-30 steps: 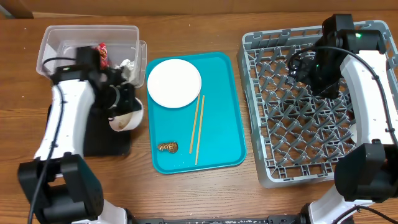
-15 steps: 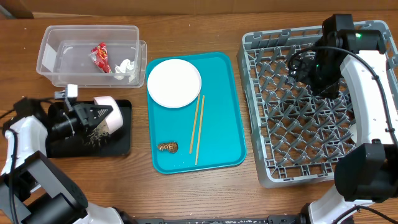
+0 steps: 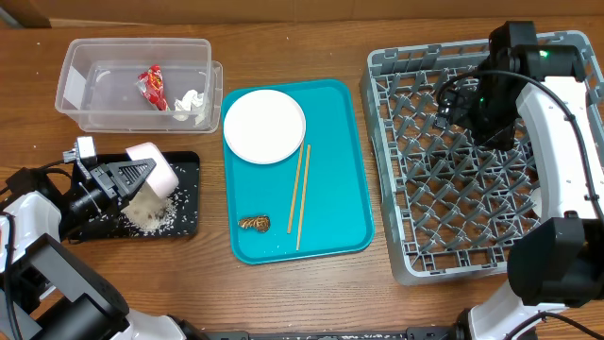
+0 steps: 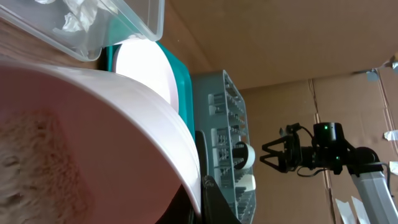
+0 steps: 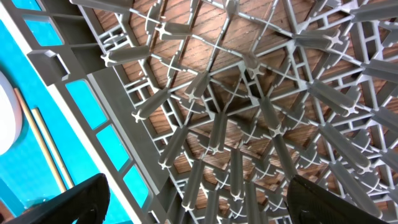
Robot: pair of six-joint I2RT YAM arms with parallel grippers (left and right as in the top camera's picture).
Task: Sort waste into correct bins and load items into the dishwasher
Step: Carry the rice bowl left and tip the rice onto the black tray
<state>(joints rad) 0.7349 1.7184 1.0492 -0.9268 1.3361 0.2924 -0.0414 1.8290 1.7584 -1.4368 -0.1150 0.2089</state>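
Rice [image 3: 144, 216] had spilled from the tipped bowl [image 3: 154, 168] onto the black tray [image 3: 190, 202] at nine o'clock. Left fingers [image 3: 128, 176] pinched the bowl's rim; right fingers [image 5: 79, 200] hung spread.

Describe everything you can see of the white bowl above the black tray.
The white bowl is round, smooth and plain, and looks like glazed ceramic or hard plastic. It is tipped steeply on its side above the black tray, with its mouth turned downward. The left gripper holds it by the rim, one finger inside and one outside. A heap of rice lies on the tray beneath its mouth. The left wrist view shows more rice against its inner wall.
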